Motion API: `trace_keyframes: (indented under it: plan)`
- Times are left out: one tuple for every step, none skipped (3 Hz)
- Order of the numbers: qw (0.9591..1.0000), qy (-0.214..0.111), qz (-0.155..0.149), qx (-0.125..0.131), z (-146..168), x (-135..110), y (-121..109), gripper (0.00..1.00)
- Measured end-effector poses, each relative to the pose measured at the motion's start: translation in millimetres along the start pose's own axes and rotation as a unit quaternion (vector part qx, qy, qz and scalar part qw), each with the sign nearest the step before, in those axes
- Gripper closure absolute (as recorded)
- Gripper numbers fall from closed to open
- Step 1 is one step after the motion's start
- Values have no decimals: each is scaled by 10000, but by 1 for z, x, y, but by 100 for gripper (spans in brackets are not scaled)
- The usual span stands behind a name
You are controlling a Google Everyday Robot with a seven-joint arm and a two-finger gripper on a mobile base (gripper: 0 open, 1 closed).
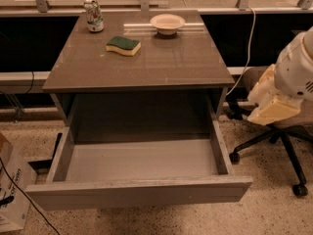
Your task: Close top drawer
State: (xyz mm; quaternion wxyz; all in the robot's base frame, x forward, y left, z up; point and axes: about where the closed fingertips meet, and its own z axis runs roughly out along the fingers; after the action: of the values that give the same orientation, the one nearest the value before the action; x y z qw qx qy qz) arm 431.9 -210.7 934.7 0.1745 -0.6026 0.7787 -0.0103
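The top drawer [142, 160] is pulled far out from under the grey tabletop [146, 62]. It is wide and deep, with a light grey floor and nothing inside. Its flat, handle-less front [139, 195] faces me at the bottom of the view. My arm, white with a cream end piece, is at the right edge, beside the table's right side and to the right of the drawer's right wall. The gripper [271, 104] is at that cream end, apart from the drawer.
On the tabletop stand a can [93, 15], a green and yellow sponge [123, 45] and a white bowl [167, 23]. An office chair [281, 141] stands right of the table under my arm. A cardboard box [12, 185] sits at the lower left. A cable [249, 43] hangs at the back right.
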Motion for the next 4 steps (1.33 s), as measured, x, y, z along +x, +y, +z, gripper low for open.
trace_keyframes:
  plan:
    - [10000, 7, -4, 19, -1, -1, 1, 81]
    - [9999, 151, -45, 26, 16, -2, 2, 100]
    - [9997, 146, 20, -179, 52, 8, 13, 100]
    - [9981, 233, 173, -544, 85, 26, 35, 100]
